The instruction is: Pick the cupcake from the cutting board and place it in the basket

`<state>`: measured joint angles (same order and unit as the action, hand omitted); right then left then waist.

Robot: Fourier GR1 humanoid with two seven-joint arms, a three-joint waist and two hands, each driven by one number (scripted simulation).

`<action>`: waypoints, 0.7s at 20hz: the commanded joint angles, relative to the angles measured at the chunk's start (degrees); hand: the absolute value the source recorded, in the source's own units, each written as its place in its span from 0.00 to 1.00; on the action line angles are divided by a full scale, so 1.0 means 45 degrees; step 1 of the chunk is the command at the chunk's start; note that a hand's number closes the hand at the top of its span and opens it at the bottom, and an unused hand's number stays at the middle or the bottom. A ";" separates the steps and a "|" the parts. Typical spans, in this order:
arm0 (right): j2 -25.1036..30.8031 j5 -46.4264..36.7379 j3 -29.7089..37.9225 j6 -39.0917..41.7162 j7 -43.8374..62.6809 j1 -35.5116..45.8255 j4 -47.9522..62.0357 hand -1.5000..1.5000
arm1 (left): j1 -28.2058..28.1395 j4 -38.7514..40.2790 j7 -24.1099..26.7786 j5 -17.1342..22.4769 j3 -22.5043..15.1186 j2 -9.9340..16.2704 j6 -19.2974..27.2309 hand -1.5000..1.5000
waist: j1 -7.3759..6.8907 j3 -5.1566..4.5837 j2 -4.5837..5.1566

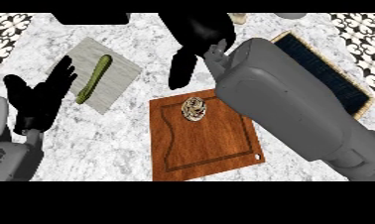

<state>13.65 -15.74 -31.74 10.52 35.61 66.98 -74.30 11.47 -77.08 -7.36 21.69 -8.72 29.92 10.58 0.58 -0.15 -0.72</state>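
The cupcake (pixel 194 107), small and round with a pale swirled top, stands near the far edge of the brown cutting board (pixel 209 143). My right hand (pixel 196 37) hovers beyond the board, past the cupcake; its fingers (pixel 180 72) point down toward the board's far left corner and hold nothing. The grey right forearm crosses the board's right corner and hides part of the basket (pixel 333 79), a dark-lined basket with a tan rim at the right. At the left edge my left hand (pixel 40 96) rests open with its fingers up.
A green cucumber (pixel 93 79) lies on a pale grey mat (pixel 117 82) at the left. A dark object (pixel 92 18) sits at the counter's far edge, with a beige item (pixel 239 17) and a grey one (pixel 293 15) farther right.
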 commanded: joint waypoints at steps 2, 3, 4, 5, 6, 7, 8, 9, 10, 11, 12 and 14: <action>0.0455 0.1921 0.0815 0.3617 0.1856 0.1055 0.0258 0.00 | -0.0155 -0.0109 0.0202 -0.0064 0.0055 -0.0023 -0.0290 0.50 | -0.0127 0.0018 0.0082; 0.0364 0.2345 0.0861 0.4062 0.2425 0.0831 -0.0202 0.00 | 0.0046 -0.0075 -0.0094 -0.0159 0.0109 -0.0013 -0.0056 0.50 | -0.0022 0.0026 0.0060; 0.0848 0.2690 0.1277 0.4609 0.1923 0.0769 0.0064 0.00 | -0.0020 0.0117 0.0112 0.0059 0.0334 -0.0017 -0.0348 0.50 | -0.0071 0.0025 0.0110; 0.1224 0.3214 0.1661 0.5257 0.1921 0.0741 -0.0198 0.00 | 0.0266 0.0464 0.0071 -0.0191 0.0262 -0.0164 -0.0136 0.50 | 0.0031 0.0028 0.0116; 0.1100 0.3158 0.1779 0.5347 0.2136 0.0681 -0.0087 0.00 | -0.0137 0.0126 0.0215 -0.0055 0.0350 -0.0083 -0.0477 0.50 | -0.0105 0.0028 0.0116; 0.1502 0.3684 0.2228 0.5871 0.1990 0.0534 -0.0098 0.00 | -0.0178 -0.0402 -0.0210 0.0001 0.0360 -0.0104 -0.0231 0.50 | -0.0122 0.0035 0.0101; 0.1136 0.3697 0.2235 0.5888 0.2614 0.0478 -0.0587 0.00 | 0.0321 -0.0429 -0.0589 -0.0292 0.0305 -0.0117 -0.0027 0.50 | -0.0073 0.0035 0.0101; 0.1188 0.4147 0.2635 0.6149 0.3067 0.0544 -0.0747 0.00 | -0.0182 0.0250 0.0523 -0.0451 0.0231 -0.0660 -0.0128 0.50 | -0.0044 0.0027 0.0109; 0.1631 0.3998 0.2784 0.6033 0.2119 -0.0464 -0.1189 0.00 | -0.0298 0.0042 0.0355 -0.0319 0.0412 -0.0360 -0.0456 0.50 | -0.0061 0.0035 0.0120; 0.1964 0.4599 0.3136 0.6286 0.2272 -0.0871 -0.1915 0.00 | -0.0203 0.0320 0.0423 -0.0328 0.0596 -0.0133 -0.0613 0.50 | 0.0038 0.0037 0.0100; 0.1769 0.5123 0.3618 0.6524 0.2783 -0.0247 -0.1650 0.00 | 0.0552 0.0527 -0.0043 -0.0354 0.0585 -0.0273 -0.0548 0.50 | 0.0034 0.0032 0.0113; 0.2231 0.4698 0.3821 0.6243 0.1769 -0.1690 -0.2239 0.00 | -0.0146 -0.0052 0.0081 -0.0455 0.0496 -0.0630 -0.0315 0.50 | -0.0054 0.0039 0.0121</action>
<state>21.05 3.04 -18.45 35.90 44.85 64.04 -80.86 11.47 -76.39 -6.73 20.24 -6.60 28.42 8.82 0.44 -0.01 -0.23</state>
